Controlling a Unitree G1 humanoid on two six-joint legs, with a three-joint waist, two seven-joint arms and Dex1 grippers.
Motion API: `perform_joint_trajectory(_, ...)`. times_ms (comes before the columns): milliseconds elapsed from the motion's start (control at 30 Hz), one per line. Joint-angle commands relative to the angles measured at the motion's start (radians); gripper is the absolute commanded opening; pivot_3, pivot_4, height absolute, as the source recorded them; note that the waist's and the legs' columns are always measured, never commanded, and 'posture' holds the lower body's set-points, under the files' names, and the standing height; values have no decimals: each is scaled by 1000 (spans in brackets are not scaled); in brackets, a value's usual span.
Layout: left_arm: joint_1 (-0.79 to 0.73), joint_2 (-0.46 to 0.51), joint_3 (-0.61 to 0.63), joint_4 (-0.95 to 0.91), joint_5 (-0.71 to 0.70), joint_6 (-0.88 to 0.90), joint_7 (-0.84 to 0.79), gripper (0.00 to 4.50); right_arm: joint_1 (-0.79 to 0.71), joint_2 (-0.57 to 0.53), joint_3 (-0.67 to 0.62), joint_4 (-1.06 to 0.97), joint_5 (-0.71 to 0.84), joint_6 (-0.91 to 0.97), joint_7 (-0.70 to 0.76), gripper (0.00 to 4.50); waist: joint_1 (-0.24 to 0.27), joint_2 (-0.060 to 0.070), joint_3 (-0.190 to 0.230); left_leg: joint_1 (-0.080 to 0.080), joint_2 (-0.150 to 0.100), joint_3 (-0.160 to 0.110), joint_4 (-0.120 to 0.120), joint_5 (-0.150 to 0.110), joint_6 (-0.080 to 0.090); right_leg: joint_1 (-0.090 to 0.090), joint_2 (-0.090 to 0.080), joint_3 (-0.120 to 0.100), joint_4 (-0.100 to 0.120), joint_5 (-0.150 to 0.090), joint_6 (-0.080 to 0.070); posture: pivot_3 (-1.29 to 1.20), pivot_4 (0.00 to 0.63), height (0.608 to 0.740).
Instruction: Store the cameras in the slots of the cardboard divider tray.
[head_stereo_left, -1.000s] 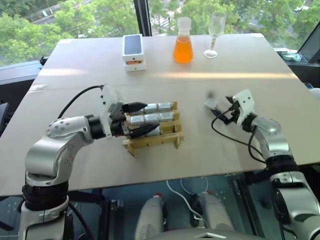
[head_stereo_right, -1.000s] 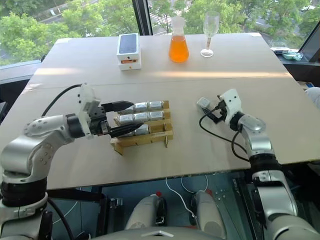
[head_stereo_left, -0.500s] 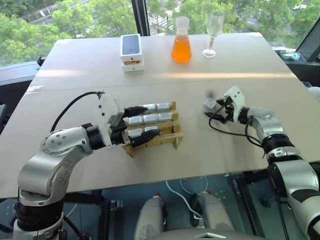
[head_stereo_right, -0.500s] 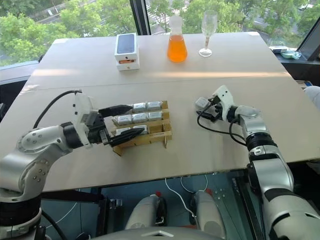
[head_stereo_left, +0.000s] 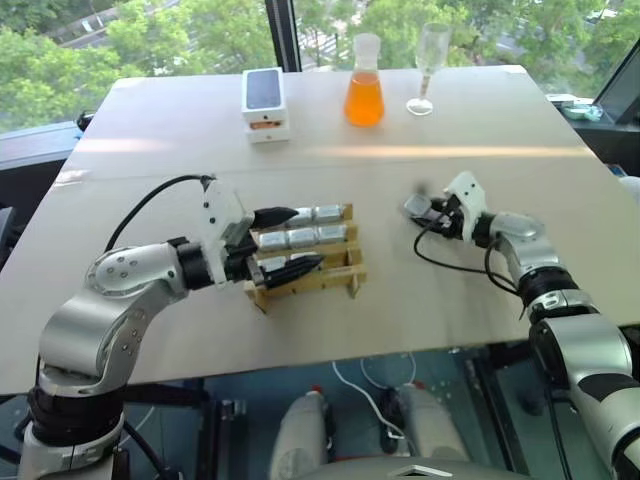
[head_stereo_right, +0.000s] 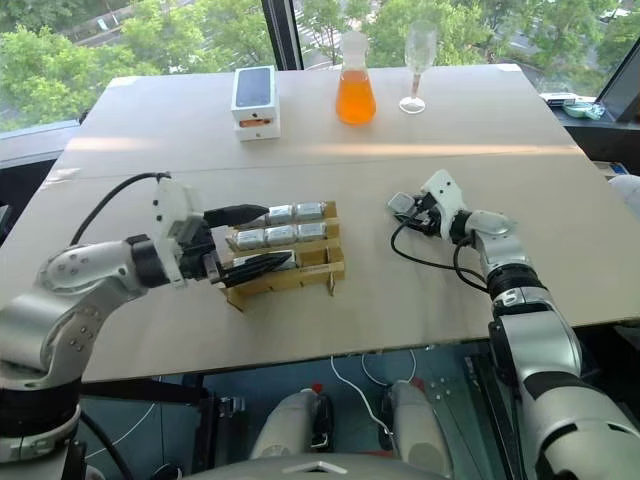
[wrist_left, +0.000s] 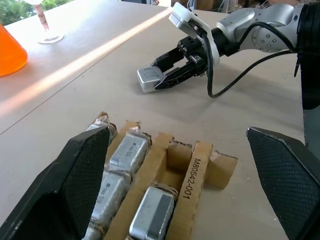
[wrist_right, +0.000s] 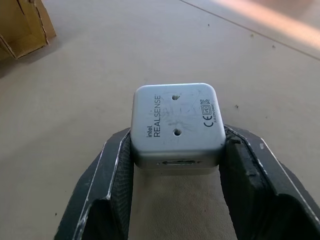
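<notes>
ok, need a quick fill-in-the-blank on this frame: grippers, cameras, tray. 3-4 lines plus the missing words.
1. The right gripper has its two fingers on either side of a loose ____ lying on the table.
2. The left gripper is ____, its fingers spread over the cardboard divider tray.
3. The flask at the far edge holds ____ liquid.
4. The phone box stands to the robot's ____ of the flask.

Missing words: camera; open; orange; left

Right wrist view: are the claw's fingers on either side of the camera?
Yes. The right claw has one black finger against each side of the grey RealSense camera lying on the table.
</notes>
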Motion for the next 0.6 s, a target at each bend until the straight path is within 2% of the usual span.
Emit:
perform_joint_trajectory(33, -218, -23, -101, 185, -22, 84, -47, 4500, 8, -63, 101, -270, -129, -294, 9, 1861, 2, 1, 1, 0, 0, 0, 0, 0, 0, 0, 0, 0, 0, 0, 0, 0, 150, 740)
perform_joint_trajectory(100, -330, -18, -184, 289, 44, 55, -93, 4500, 0, -95, 152, -331, -235, -395, -51, 1861, -4, 1, 1, -2, -1, 0, 0, 0, 0, -2, 0, 0, 0, -2, 4, 0, 150, 740)
perform_joint_trajectory(300, -563, -31, -375, 528, 176, -43, -286, 4500, -29, -156, 245, -472, -451, -563, -172, 1861, -8, 1, 1, -4, -1, 4, -2, 0, 0, -7, 2, 3, 0, 0, 1, 0, 150, 740)
perform_joint_trajectory(433, -663, -66, -431, 666, 233, -103, -381, 4500, -53, -172, 277, -535, -531, -628, -231, 1861, -6, 1, 1, -7, 0, 4, -1, 0, -1, -10, 6, 3, 0, 0, 1, 0, 150, 740)
perform_joint_trajectory(600, -719, -97, -470, 748, 283, -150, -478, 4500, -73, -173, 307, -587, -571, -674, -271, 1861, -6, 1, 2, -8, -1, 4, 1, 0, 0, -10, 6, 3, 0, 0, 1, 0, 150, 740)
